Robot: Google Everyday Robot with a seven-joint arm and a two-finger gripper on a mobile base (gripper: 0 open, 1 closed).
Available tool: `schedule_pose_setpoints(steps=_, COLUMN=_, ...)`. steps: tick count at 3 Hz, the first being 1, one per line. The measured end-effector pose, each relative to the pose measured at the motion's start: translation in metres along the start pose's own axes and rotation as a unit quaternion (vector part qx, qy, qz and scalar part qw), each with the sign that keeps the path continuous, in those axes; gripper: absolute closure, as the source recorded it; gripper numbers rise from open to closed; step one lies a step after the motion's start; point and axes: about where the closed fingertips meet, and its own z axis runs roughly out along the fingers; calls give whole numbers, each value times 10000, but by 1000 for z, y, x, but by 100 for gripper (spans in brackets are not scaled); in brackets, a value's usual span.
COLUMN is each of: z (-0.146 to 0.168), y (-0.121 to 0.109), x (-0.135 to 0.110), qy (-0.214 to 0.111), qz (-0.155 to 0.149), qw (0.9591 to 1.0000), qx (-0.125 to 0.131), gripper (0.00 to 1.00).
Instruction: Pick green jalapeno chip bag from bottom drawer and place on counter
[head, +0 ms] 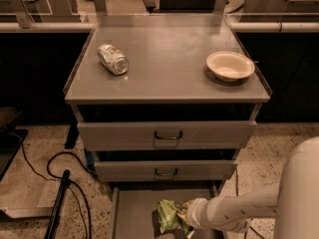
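Observation:
The green jalapeno chip bag (168,215) hangs crumpled from my gripper above the grey floor of the open bottom drawer (130,214), near its middle. My gripper (183,216) reaches in from the right on a white arm and holds the bag by its right side. The wrist hides the place where they meet. The counter (169,63) is the flat grey cabinet top above, far from the gripper.
A crushed silver can (113,59) lies on the counter's left and a pale bowl (230,65) on its right. Two upper drawers with black handles (167,135) are closed above the open drawer. Black cables (60,183) trail on the floor at the left.

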Motion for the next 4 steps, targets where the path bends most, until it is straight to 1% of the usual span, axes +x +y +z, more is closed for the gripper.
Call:
schedule_pose_setpoints(steps=1, z=-36, y=-19, x=-15, qy=-155, qz=-28, qw=9995, qx=279, gripper=100)
schedule_pose_setpoints(steps=2, z=-77, y=-39, x=-30, qy=-184, qz=-125, qw=9978, qx=620, gripper=100)
schedule_pose_setpoints(steps=3, z=-123, y=-51, x=-46, qy=-276, qz=-218, qw=9951, qx=925, gripper=100)
schedule_pose_setpoints(steps=4, z=-128, y=-55, x=-51, qy=-303, qz=-254, qw=9943, qx=988, gripper=100)
